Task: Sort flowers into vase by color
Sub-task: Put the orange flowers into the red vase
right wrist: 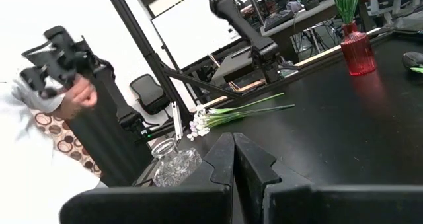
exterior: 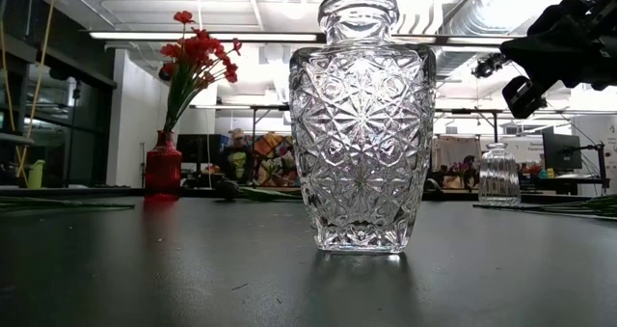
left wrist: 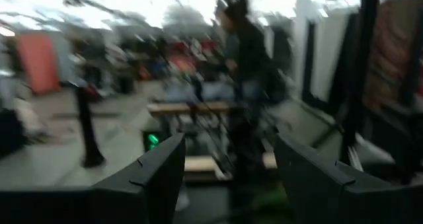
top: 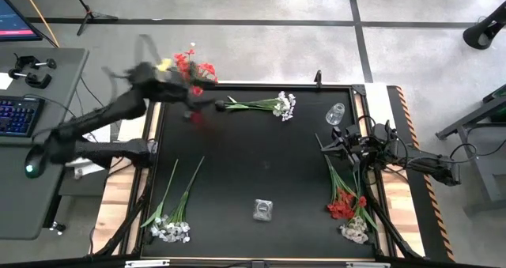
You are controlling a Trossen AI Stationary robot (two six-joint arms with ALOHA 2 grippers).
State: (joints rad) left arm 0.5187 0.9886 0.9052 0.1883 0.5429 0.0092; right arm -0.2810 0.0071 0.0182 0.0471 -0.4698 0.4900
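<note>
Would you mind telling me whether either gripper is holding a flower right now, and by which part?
Neither holds anything: the left gripper is open and empty, and the right gripper is shut with nothing between its fingers.

three vases (exterior: 362,124), four flower bunches (top: 265,105)

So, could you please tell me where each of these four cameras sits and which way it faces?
High view: overhead, looking down on the black table; both arms show.
Low view: at tabletop level, facing the clear cut-glass vase; the right arm shows at upper right.
Left wrist view: faces the room; open left gripper.
Right wrist view: faces across the table; shut right gripper.
Shared: low and right wrist views both see the red ribbed vase.
</note>
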